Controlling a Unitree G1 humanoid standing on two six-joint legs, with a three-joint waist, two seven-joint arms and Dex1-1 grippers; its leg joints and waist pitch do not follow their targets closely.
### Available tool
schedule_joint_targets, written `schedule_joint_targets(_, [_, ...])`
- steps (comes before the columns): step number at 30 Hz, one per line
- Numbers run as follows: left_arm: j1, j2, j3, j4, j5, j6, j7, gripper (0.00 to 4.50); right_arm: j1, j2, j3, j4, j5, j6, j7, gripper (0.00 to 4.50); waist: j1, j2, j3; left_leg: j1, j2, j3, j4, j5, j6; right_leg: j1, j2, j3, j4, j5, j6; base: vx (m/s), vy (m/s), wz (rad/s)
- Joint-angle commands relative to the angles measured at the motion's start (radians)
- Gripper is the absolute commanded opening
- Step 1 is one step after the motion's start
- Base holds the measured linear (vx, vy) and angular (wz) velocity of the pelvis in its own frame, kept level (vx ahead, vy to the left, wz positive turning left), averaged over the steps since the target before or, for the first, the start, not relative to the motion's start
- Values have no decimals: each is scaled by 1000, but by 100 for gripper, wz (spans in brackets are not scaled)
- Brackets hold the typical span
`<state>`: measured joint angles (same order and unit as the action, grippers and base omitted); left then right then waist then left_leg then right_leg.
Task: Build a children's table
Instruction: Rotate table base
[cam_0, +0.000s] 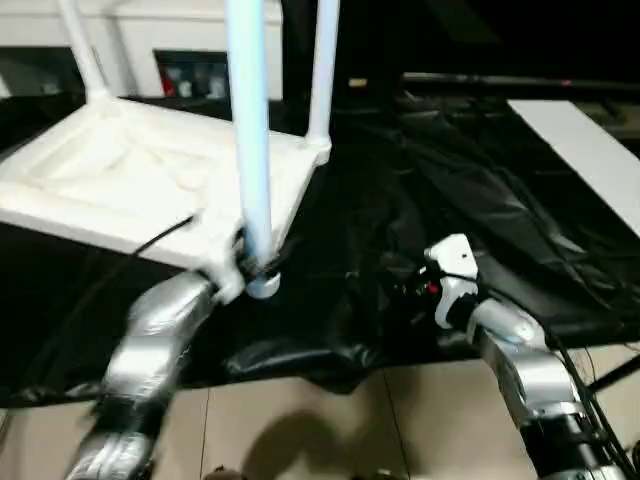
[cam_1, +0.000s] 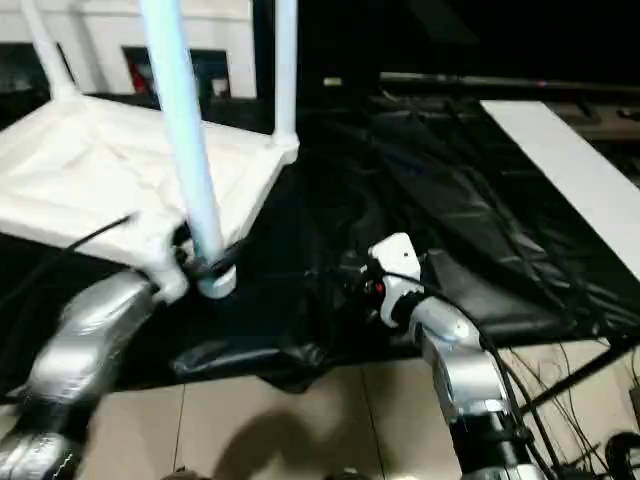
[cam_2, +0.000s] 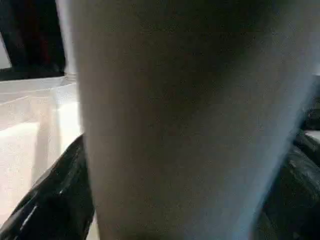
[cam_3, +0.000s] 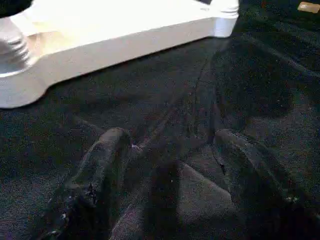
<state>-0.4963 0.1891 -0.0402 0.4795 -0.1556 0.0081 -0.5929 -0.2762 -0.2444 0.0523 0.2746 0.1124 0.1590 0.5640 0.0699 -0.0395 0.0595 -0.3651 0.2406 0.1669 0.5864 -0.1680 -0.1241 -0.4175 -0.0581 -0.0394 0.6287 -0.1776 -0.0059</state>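
At the near corner of the upturned white plastic ribbed tabletop (cam_0: 130, 180), left gripper (cam_0: 245, 265) pinches a long white tapered tube leg (cam_0: 250, 130) upright; right gripper (cam_3: 170, 175) hangs spread, empty, over black cloth (cam_0: 420, 200). Tilt it and the leg could jam in the socket!

Lab-like workroom, black cloth (cam_0: 420, 200) over the work surface, loose cables (cam_1: 560, 400) on pale tiled floor (cam_0: 400, 420)
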Motion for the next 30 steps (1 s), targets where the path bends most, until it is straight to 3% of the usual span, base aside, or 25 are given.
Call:
schedule_joint_targets(1, [-79, -31, -33, 90, 36, -31, 22, 446, -4, -8, -7, -22, -4, 11, -11, 301, 3, 22, -73, 10, -24, 16, -57, -235, 3, 54, -41, 33, -88, -177, -152, 0, 0, 0])
schedule_joint_targets(7, [-214, -105, -51, 267, 70, -90, 72, 446, 8, -14, -14, -45, 1, 20, -16, 301, 19, 15, -77, 4, -27, 15, -54, -194, 15, 67, -45, 32, -82, -128, -165, 0, 0, 0])
schedule_joint_targets(8, [-229, -116, -55, 292, 79, -104, 80, 446, 11, -16, -14, -48, 2, 20, -15, 301, 20, 33, -77, 5, -26, 13, -53, -192, 13, 66, -46, 32, -79, -118, -169, 0, 0, 0])
schedule_joint_targets(10, [-255, -139, -54, 344, 86, -124, 87, 446, 18, -21, -15, -55, 4, 21, -13, 301, 17, 22, -77, 4, -28, 14, -52, -196, 24, 70, -43, 30, -84, -110, -173, 0, 0, 0])
schedule_joint_targets(13, [-265, -158, -34, 381, 74, -158, 96, 446, 29, -28, -21, -72, 18, 27, 2, 301, 19, 23, -79, 3, -27, 14, -51, -187, 33, 72, -46, 31, -83, -115, -183, 0, 0, 0])
schedule_joint_targets(16, [-224, -134, -22, 352, 49, -173, 47, 446, 42, -35, -16, -115, 77, 48, 76, 301, 20, 23, -77, 2, -26, 13, -52, -190, 49, 73, -46, 29, -83, -109, -190, 0, 0, 0])
schedule_joint_targets(19, [-173, -99, 0, 315, 25, -177, 11, 446, 44, -51, 7, -125, 93, 49, 140, 301, 16, 22, -76, -2, -23, 11, -55, -199, 54, 75, -47, 26, -81, -124, -195, 0, 0, 0])
schedule_joint_targets(21, [-125, -71, 30, 275, -4, -182, -13, 446, 36, -55, 12, -115, 95, 43, 158, 301, 14, 23, -76, 1, -22, 13, -54, -208, 52, 70, -49, 28, -85, -152, -195, 0, 0, 0])
schedule_joint_targets(23, [-65, -38, 54, 245, -24, -219, -45, 446, 25, -56, 13, -99, 90, 43, 156, 301, 12, 2, -77, 5, -19, 17, -53, -206, 51, 65, -50, 30, -87, -183, -185, 0, 0, 0])
schedule_joint_targets(24, [-46, -29, 58, 235, -27, -230, -50, 446, 23, -57, 15, -97, 89, 45, 157, 301, 14, 7, -75, 2, -19, 14, -54, -203, 48, 66, -52, 29, -83, -187, -186, 0, 0, 0])
schedule_joint_targets(25, [-46, -29, 58, 235, -27, -230, -50, 446, 23, -57, 15, -97, 89, 45, 157, 301, 13, 15, -70, 5, -16, 16, -58, -220, 43, 59, -51, 29, -89, -221, -174, 0, 0, 0])
schedule_joint_targets(26, [-13, -14, 69, 203, -39, -235, -61, 446, 22, -57, 16, -97, 91, 49, 160, 301, 14, 1, -71, 8, -16, 17, -58, -235, 40, 57, -50, 29, -92, -248, -163, 0, 0, 0])
schedule_joint_targets(27, [8, -5, 78, 173, -48, -234, -64, 446, 22, -57, 17, -98, 94, 52, 164, 301, 15, -4, -70, 6, -14, 16, -60, -237, 38, 58, -52, 29, -89, -257, -162, 0, 0, 0])
schedule_joint_targets(28, [33, 5, 89, 135, -61, -231, -65, 446, 21, -56, 19, -96, 95, 53, 167, 301, 19, 6, -68, 10, -11, 16, -61, -244, 34, 51, -55, 30, -91, -275, -158, 0, 0, 0])
schedule_joint_targets(30, [63, 21, 111, 80, -75, -218, -52, 446, 18, -54, 22, -90, 92, 52, 166, 301, 17, 5, -66, 6, -10, 15, -64, -243, 28, 51, -53, 30, -89, -262, -157, 0, 0, 0])
